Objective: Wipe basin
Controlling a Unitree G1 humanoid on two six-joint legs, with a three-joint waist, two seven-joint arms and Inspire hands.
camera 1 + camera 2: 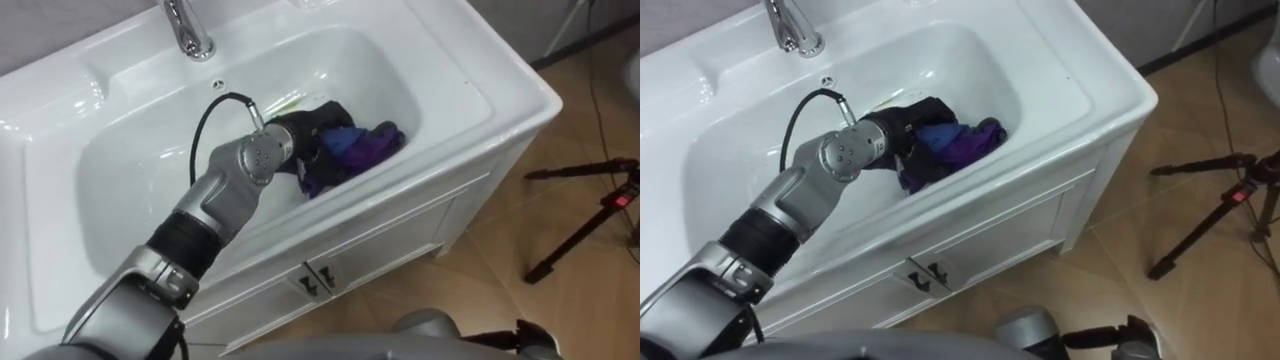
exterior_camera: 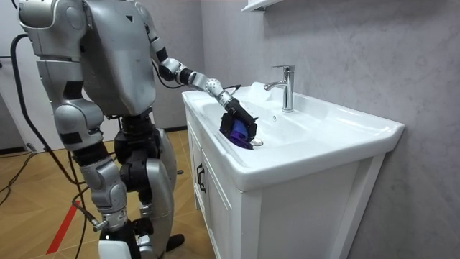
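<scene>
The left arm stretched from 7 o'clock toward 1 o'clock, down into the basin (image 1: 440,70). Its left hand (image 1: 315,122), bent at the wrist, curled dark fingers over a purple cloth (image 1: 360,148) bunched on the basin's floor, with the tap (image 1: 190,30) at 12 o'clock.

My left hand (image 1: 305,125) half lost in the purple cloth (image 1: 362,147), its hold unreadable to me, tap (image 1: 187,28) cut off by the top edge, basin (image 1: 500,90) running off the left edge, tripod (image 1: 598,212) clipped at right, basin floor under the cloth hidden
</scene>
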